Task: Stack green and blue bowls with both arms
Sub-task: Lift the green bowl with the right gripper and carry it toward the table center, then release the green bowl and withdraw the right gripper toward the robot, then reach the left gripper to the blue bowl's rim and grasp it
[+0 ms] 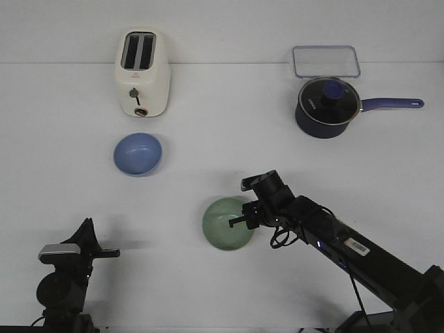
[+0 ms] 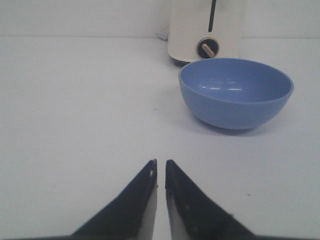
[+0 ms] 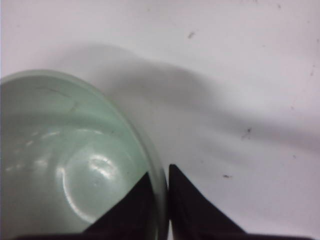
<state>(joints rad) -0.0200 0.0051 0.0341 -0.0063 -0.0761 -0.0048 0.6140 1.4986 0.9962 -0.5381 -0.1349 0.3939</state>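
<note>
1. Front view. The green bowl [image 1: 227, 224] sits on the white table [image 1: 62, 201] near the front centre, upright and open side up. The right gripper [image 1: 243, 220] is at the bowl's right rim, its fingers meeting over the wall; the right arm [image 1: 361, 253] runs back toward the lower right corner. The blue bowl [image 1: 137, 153] stands well apart from the green one, to the left and farther back, just in front of a cream toaster [image 1: 141, 73]. The left gripper [image 1: 105, 254] hangs low at the near left edge, apart from both bowls. At the far right stand a navy pot [image 1: 326, 106] with a glass lid and, behind it, a clear rectangular container [image 1: 326, 61].

2. Left wrist view. The left gripper [image 2: 160, 172] is empty, its two black fingers [image 2: 137, 200] drawn together with only a thin slit between the tips. Ahead of them the blue bowl [image 2: 235, 97] rests upright on the table [image 2: 75, 110], with the toaster [image 2: 207, 30] just behind it.

3. Right wrist view. The right gripper [image 3: 161, 182] is clamped on the rim of the green bowl [image 3: 65, 160]: one finger lies inside the bowl, the other [image 3: 197, 210] outside, with the thin wall pinched between them. The bowl's shadow falls on the table [image 3: 240, 75] beside it.
</note>
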